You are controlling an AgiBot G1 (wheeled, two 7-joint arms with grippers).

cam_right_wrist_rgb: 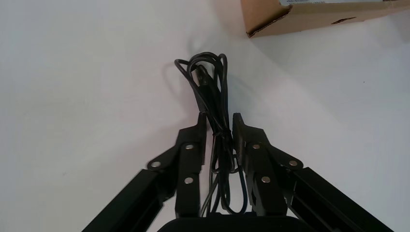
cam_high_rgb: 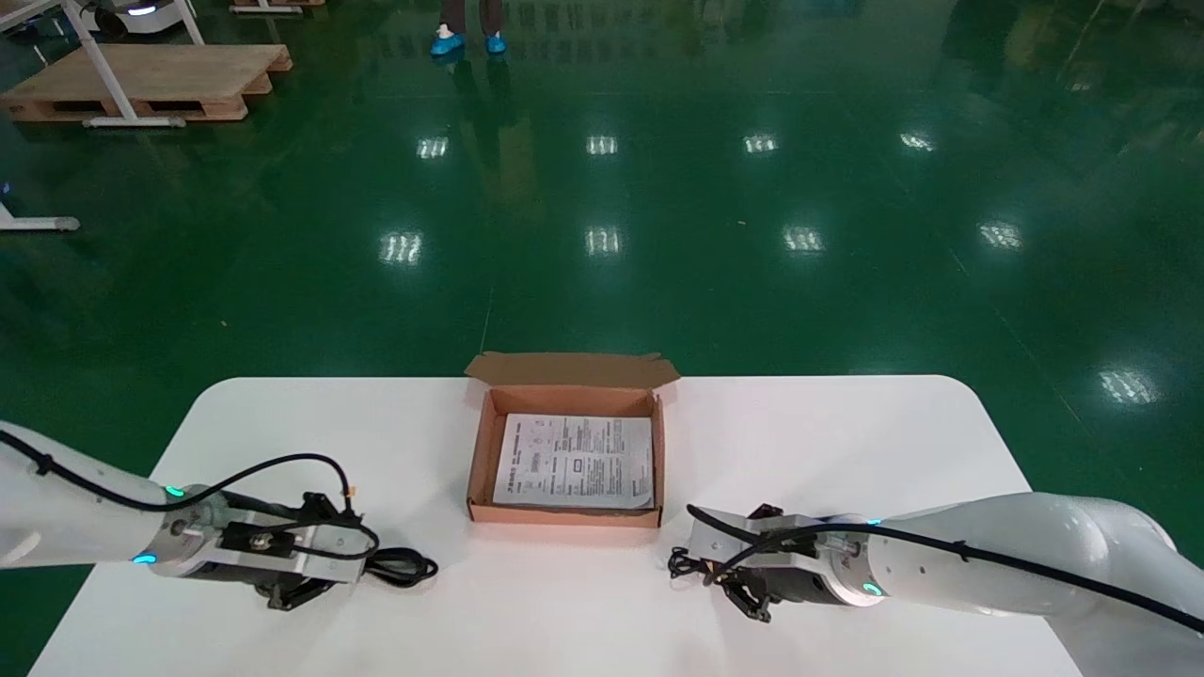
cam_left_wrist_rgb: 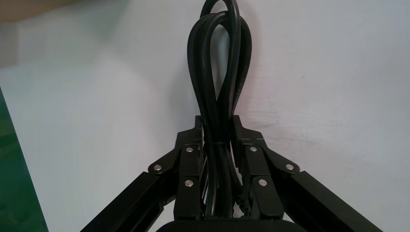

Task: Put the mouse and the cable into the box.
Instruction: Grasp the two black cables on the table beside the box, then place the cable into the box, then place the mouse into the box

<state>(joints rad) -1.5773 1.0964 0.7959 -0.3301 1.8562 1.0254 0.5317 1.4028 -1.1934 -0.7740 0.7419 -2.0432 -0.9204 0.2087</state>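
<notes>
Fingers of left gripper (cam_left_wrist_rgb: 217, 123) clamp the thick cable (cam_left_wrist_rgb: 218, 63); right gripper (cam_right_wrist_rgb: 220, 118) clamps a thin cord (cam_right_wrist_rgb: 209, 82). Loose loops may snag the box (cam_high_rgb: 480, 461) wall at frame centre.

White arms (cam_high_rgb: 1053, 527) with black cables (cam_high_rgb: 950, 543), teal wrist lights (cam_high_rgb: 872, 590), black silver-screwed end effectors (cam_left_wrist_rgb: 217, 123)

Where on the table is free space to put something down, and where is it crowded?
Free: the table left and right of the box, beyond each gripper, and the near strip between them. Crowded: around the left gripper with its thick cable and the right gripper with its thin cable.
</notes>
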